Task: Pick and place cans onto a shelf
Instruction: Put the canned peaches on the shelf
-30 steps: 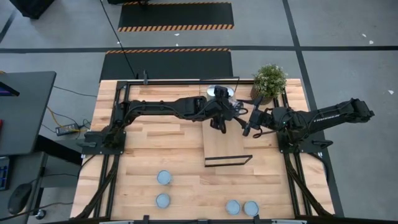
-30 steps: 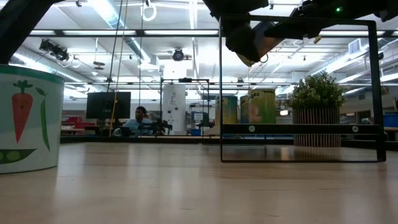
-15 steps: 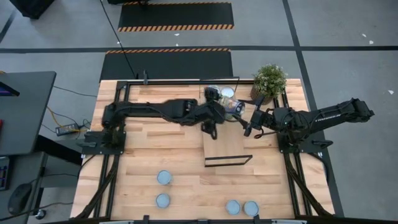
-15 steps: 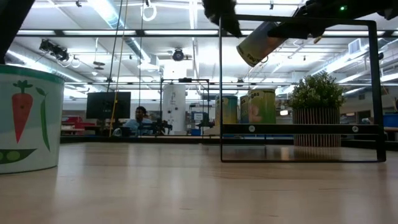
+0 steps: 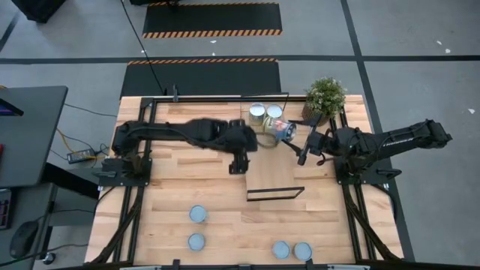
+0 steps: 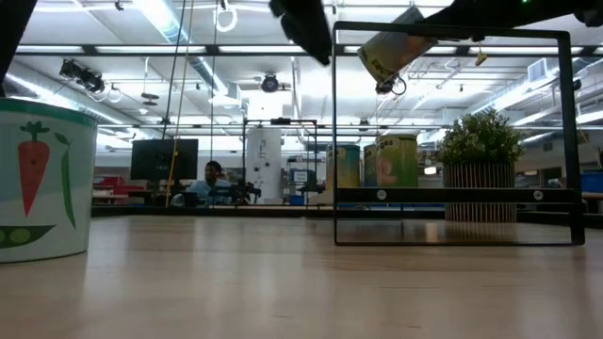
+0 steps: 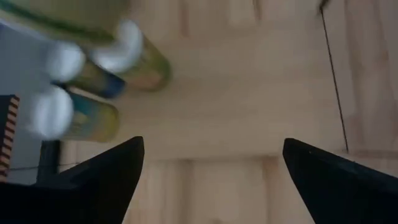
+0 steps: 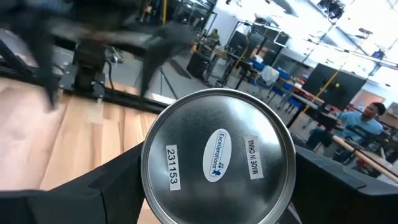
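Note:
My right gripper [image 5: 294, 138] is shut on a can [image 5: 279, 129], held tilted above the far part of the light-wood shelf [image 5: 271, 166]. In the right wrist view the can's round silver end [image 8: 217, 155] faces the camera. Three cans [image 5: 257, 112] [image 5: 274, 112] stand upright on the shelf's far end. My left gripper [image 5: 238, 165] is open and empty, left of the shelf; its wrist view [image 7: 214, 155] shows wide-apart fingers over the wood. In the low view the held can [image 6: 396, 47] is high, with the left gripper [image 6: 301, 24] to its left. My right gripper pinches the can's side wall [image 8: 147, 177] between its two fingers [image 8: 112, 186], one on each side. The fingers come about level from the table's right side and lie along the can. The can is lifted clear of the shelf, tilted, its far end lower and toward the table's left.
Several cans stand on the tabletop near the front edge [image 5: 198, 214] [image 5: 196, 241] [image 5: 281, 250] [image 5: 303, 250]. A potted green plant [image 5: 325, 96] stands at the far right corner. The shelf's black wire frame [image 5: 275, 193] stands at its near end. A vegetable-printed can [image 6: 42, 179] is close to the low camera.
My left gripper has drawn back from the can, going toward the table's left and near edges, and now stands clear of the shelf. The can has stayed in my right gripper, has risen a little and is tipped more steeply.

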Robot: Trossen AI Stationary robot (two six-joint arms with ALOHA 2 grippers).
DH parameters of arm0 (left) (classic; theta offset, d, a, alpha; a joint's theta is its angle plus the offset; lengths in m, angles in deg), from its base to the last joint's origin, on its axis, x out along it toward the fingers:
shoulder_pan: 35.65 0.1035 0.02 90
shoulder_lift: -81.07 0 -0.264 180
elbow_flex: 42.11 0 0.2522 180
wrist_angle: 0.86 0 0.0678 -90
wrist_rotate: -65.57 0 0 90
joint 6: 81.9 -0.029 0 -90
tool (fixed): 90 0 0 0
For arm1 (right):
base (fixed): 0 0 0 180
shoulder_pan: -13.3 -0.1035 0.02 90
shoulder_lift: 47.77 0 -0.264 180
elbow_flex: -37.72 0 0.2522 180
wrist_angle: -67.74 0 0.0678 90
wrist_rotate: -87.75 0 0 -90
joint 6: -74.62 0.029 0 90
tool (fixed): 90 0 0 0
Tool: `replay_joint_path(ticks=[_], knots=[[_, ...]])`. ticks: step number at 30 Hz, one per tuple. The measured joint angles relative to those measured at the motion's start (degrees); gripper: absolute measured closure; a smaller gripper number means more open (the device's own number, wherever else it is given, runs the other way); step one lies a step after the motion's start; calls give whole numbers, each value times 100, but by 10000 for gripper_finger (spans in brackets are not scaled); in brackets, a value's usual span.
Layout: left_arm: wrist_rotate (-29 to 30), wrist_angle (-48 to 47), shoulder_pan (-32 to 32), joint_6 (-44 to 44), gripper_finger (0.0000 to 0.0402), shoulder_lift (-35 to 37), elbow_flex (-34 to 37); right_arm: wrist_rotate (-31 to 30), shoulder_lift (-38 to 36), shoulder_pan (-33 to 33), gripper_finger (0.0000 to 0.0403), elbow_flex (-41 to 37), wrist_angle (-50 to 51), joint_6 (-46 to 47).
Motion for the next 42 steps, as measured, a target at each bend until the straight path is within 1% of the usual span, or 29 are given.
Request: replay_joint_path(ticks=[4,7,9,13,19,23,27,30,32,37,42], knots=[[126,164,-178,125,11,148,919,3,-20,71,70,0,107,140],[255,527,-253,234,11,460,1658,32,-19,95,70,0,129,192],[299,1098,-271,319,11,756,2149,177,-17,124,70,0,104,273],[300,2316,-271,451,11,1441,3123,705,50,241,70,0,-229,529],[533,4014,-270,356,11,2248,4398,1140,479,449,70,0,-807,832],[615,5594,-206,142,11,2550,5311,1399,948,546,70,0,-1773,920],[511,7305,-33,29,11,2611,6078,1779,1519,629,70,0,-2978,985],[-3,8572,137,28,11,2607,6499,2121,1974,699,70,0,-3852,1077],[-372,9106,220,34,11,2607,6651,2284,2236,750,70,0,-4306,1132],[-790,9657,251,-24,11,2607,6666,2549,2884,832,70,0,-5481,1224],[-861,10034,253,-51,12,2607,6666,2577,3331,843,70,0,-6059,1253]])
